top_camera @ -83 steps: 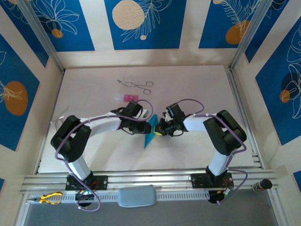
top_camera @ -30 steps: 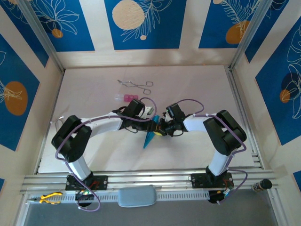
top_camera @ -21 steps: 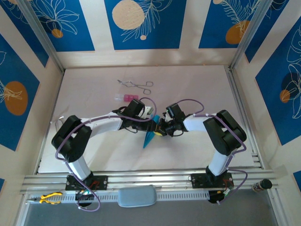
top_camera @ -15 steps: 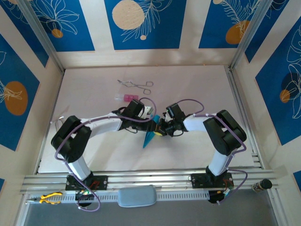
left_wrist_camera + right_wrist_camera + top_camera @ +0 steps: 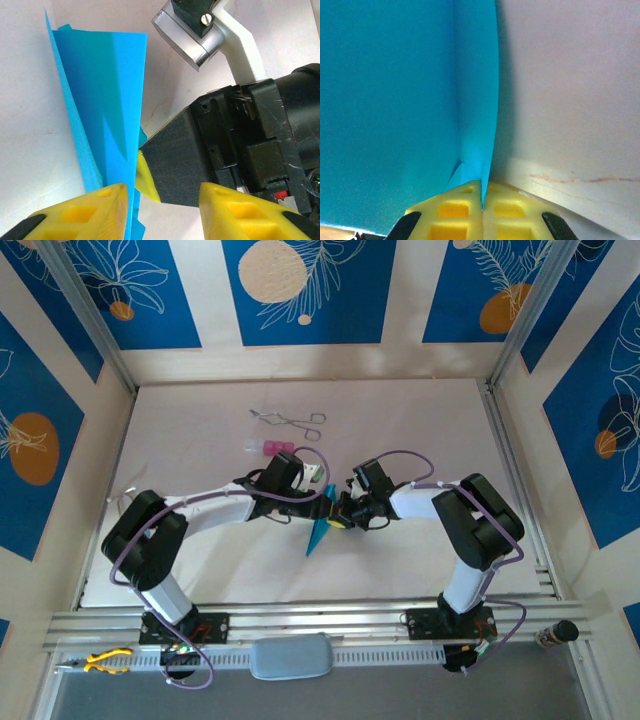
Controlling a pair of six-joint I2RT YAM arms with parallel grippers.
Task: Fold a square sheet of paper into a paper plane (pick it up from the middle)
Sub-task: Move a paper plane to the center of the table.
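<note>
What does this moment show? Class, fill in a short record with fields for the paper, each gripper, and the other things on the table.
Paper: paper plane, a narrow cyan wedge with its tip toward the near edge
Right gripper: shut on the paper plane's folded edge
Left gripper: open, jaws apart, one finger right beside the paper
Other things: metal forceps and pink block, farther back on the table, apart from both grippers
</note>
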